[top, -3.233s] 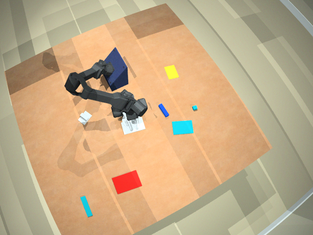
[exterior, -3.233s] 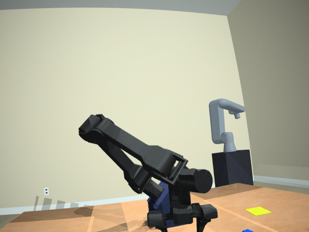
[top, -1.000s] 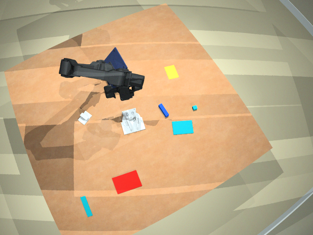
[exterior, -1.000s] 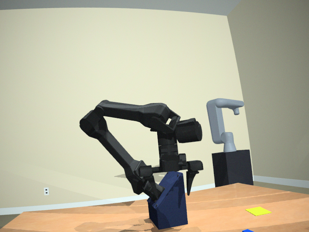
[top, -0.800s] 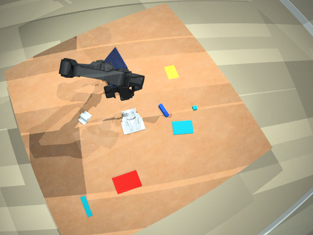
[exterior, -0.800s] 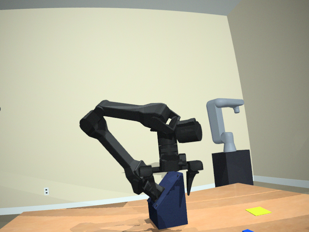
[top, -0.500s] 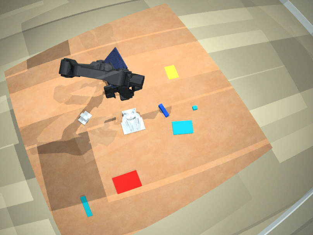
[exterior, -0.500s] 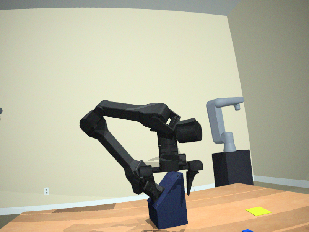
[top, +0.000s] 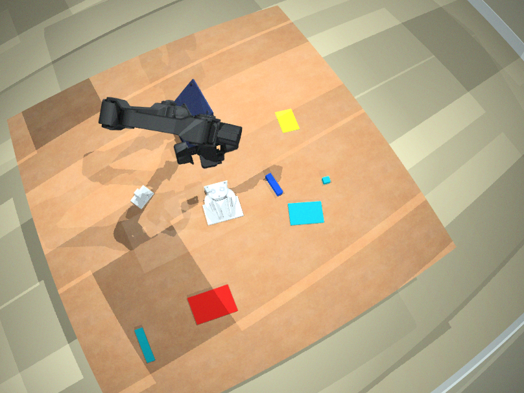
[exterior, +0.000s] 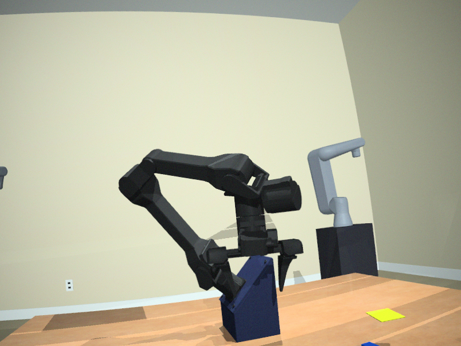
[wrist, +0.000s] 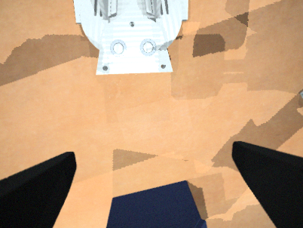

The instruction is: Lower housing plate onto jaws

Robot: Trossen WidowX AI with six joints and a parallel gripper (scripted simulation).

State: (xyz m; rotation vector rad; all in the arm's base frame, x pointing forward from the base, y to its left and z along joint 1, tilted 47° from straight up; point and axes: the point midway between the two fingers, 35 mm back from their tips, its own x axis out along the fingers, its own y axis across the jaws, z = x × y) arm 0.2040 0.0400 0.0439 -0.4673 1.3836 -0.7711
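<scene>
the gripper (top: 198,163) (exterior: 257,288) (wrist: 154,154) is wide open, nothing between its fingers. in the wrist view, the white housing assembly (top: 222,207) (wrist: 132,35) lies toward twelve o'clock.

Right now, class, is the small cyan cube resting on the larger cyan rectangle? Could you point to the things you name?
No, the top view shows the small cube (top: 326,179) on the wooden table, apart from the cyan rectangle (top: 305,213).

The worktop (top: 262,253) (exterior: 327,297) (wrist: 143,106) is orange-brown with paler and darker bands, the housing plate (top: 220,190) (wrist: 132,38) white with fine pale striping and two ringed circles, the claw (top: 202,154) (exterior: 258,290) (wrist: 154,154) black, and the flat rectangles yellow (top: 287,120) (exterior: 385,314), cyan (top: 305,213) and red (top: 212,304).
</scene>
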